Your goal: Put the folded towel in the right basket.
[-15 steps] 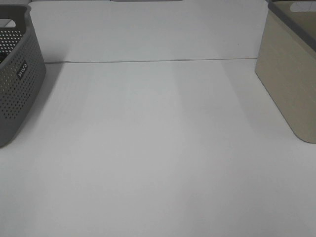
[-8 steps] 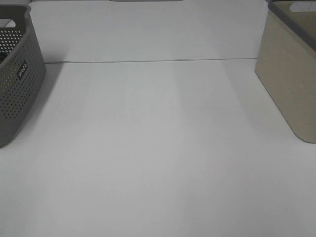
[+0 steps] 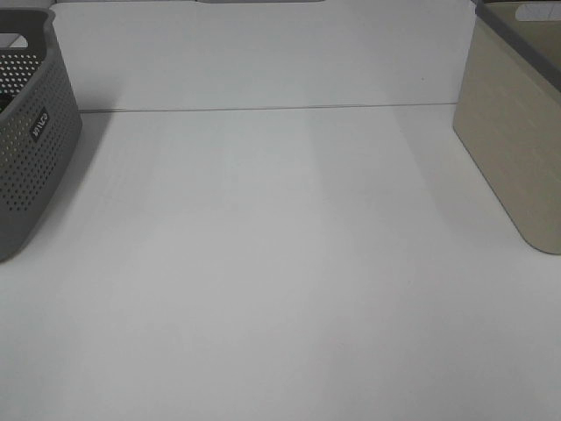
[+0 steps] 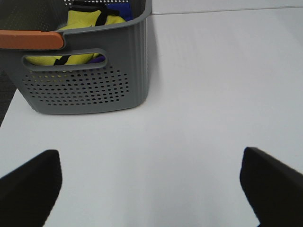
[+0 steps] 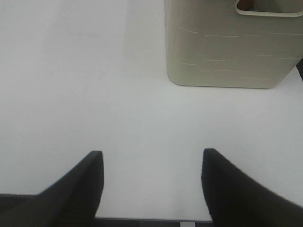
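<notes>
I have both arms pulled back and neither shows in the high view; the white table (image 3: pixel 280 263) between the two baskets is bare. The left gripper (image 4: pixel 151 187) has its jaws spread wide with nothing between them, hanging over the table just short of the grey perforated basket (image 4: pixel 90 80). The right gripper (image 5: pixel 151 184) is likewise parted and empty, facing the beige basket (image 5: pixel 222 52) across a stretch of table. No folded towel lies on the table in any view. The grey basket holds yellow fabric with black trim (image 4: pixel 87 21) and something blue behind it (image 4: pixel 122 8); I judge the towel is likely in there, but I cannot tell which piece it is, or whether it is folded. An orange strip (image 4: pixel 31 39) runs along the rim of the grey basket; I cannot identify it. The interior of the beige basket is mostly hidden from every camera — only its outer wall, part of its upper inner wall and a handle cut-out (image 5: pixel 267 5) with something reddish-brown behind it show. Risks from here: the left jaws could seize the wrong cloth, or catch the black trim and drag out the whole pile; a towel lifted by one corner would unfold; the jaws could foul the rim and shift the light basket; a handover across the table could drop the towel short.
</notes>
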